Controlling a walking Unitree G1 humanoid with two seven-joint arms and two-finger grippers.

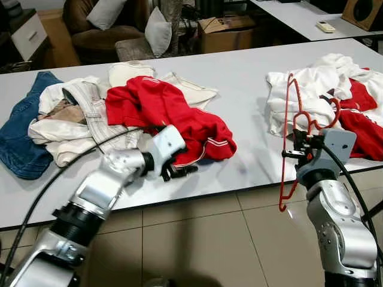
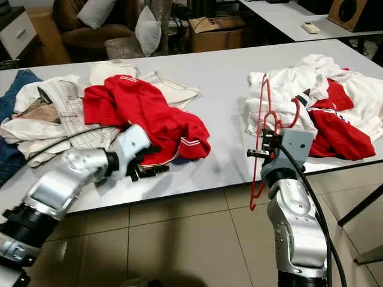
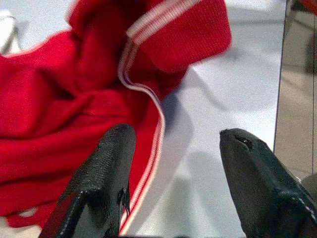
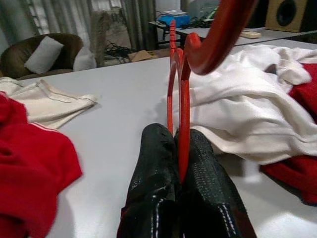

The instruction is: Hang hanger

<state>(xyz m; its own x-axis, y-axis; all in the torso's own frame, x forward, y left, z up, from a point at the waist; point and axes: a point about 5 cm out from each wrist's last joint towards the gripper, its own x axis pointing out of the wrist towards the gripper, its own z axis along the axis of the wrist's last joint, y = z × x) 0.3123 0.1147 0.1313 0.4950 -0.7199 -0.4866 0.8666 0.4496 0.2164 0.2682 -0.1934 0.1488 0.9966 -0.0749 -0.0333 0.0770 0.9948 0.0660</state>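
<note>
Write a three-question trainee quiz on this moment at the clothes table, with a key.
1. True or false: the right gripper has its jaws shut on the red hanger.
2. Which garment lies just ahead of the open left gripper? A) the blue jeans B) the red sweater C) the white shirt
3. Fill in: the hanger is held ____ near the table edge, hook toward the right clothes pile.

Key:
1. True
2. B
3. upright
</note>
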